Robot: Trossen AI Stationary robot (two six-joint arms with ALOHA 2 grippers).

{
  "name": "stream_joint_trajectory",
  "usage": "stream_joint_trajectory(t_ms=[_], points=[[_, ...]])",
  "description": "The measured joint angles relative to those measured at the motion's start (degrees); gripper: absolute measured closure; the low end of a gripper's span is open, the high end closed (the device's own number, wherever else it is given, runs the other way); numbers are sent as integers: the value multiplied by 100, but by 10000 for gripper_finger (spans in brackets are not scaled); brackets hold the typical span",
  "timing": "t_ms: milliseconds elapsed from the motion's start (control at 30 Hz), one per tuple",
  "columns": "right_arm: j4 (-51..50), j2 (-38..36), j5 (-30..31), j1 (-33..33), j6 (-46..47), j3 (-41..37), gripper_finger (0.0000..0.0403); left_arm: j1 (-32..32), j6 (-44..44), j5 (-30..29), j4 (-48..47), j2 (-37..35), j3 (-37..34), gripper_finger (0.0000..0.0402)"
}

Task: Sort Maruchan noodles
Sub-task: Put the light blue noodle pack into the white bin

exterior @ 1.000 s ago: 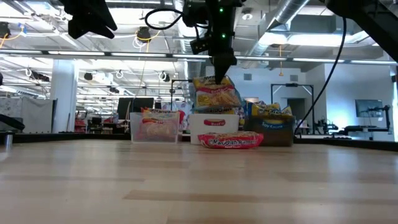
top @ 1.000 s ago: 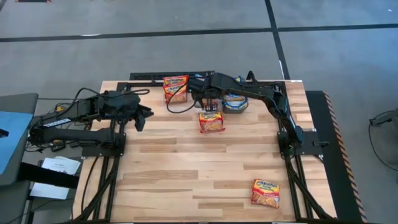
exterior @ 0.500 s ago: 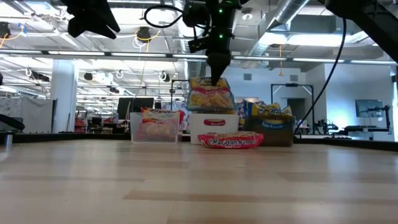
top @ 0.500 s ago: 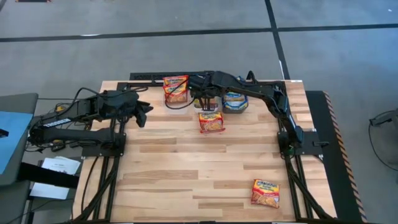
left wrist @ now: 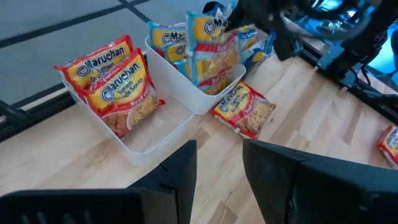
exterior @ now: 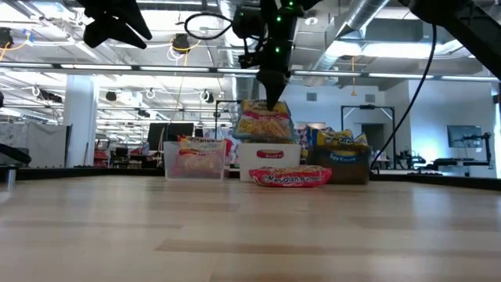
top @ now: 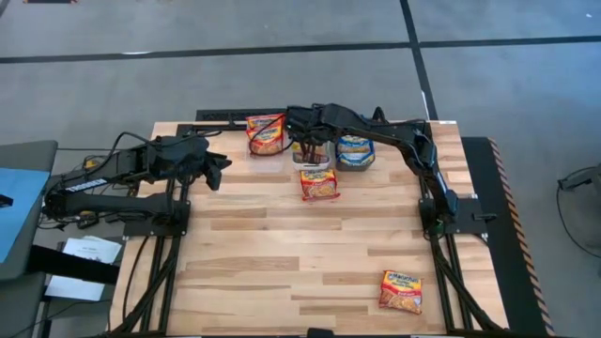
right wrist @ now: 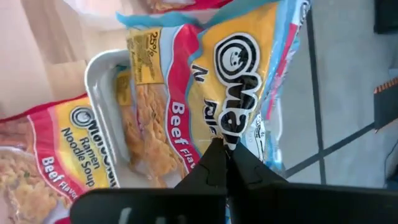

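My right gripper [exterior: 274, 100] is shut on a red-banded beef Maruchan noodles packet [exterior: 264, 123] above the white bin [exterior: 268, 153] at the table's far middle. The white bin [right wrist: 98, 87] holds at least one more packet [right wrist: 144, 127]. To its left, the clear bin [top: 266, 138] holds red-banded packets. To its right, the dark bin [top: 355, 152] holds blue-banded ones. One packet [top: 319, 183] lies flat on the table in front of the white bin, and another [top: 401, 289] lies near the front right. My left gripper [left wrist: 217, 165] hovers open at the table's left, raised and touching nothing. My right gripper pinches the packet's upper edge seam [right wrist: 231, 132] between its two fingers [right wrist: 214, 163]. The fingers slant down on it from above. The packet hangs upright below them, its lower end [left wrist: 214, 81] down at the white bin's opening. I cannot tell whether it touches the bin.
The three bins stand in a row along the far edge. The wooden tabletop [top: 282, 253] shows bare boards in the middle and near left. Beyond the table in the low view lies a large room with shelves and equipment.
My right gripper has rolled at the wrist and edged toward the far edge. The held packet has turned with it and still hangs over the white bin. My left gripper has tipped up slightly in place.
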Motion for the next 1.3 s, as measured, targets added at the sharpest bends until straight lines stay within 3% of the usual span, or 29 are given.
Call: stream_joint_trajectory(t_ms=[333, 567, 933, 1300], points=[[11, 17, 33, 26, 95, -795, 397, 0, 278, -2, -2, 0, 0, 285], [-98, 11, 552, 28, -7, -849, 393, 0, 280, -2, -2, 1, 0, 285], [-226, 8, 453, 70, -63, -848, 321, 0, 282, -2, -4, 0, 0, 285], [-749, 4, 437, 164, 419, 102, 290, 1, 284, -2, -4, 1, 0, 285]])
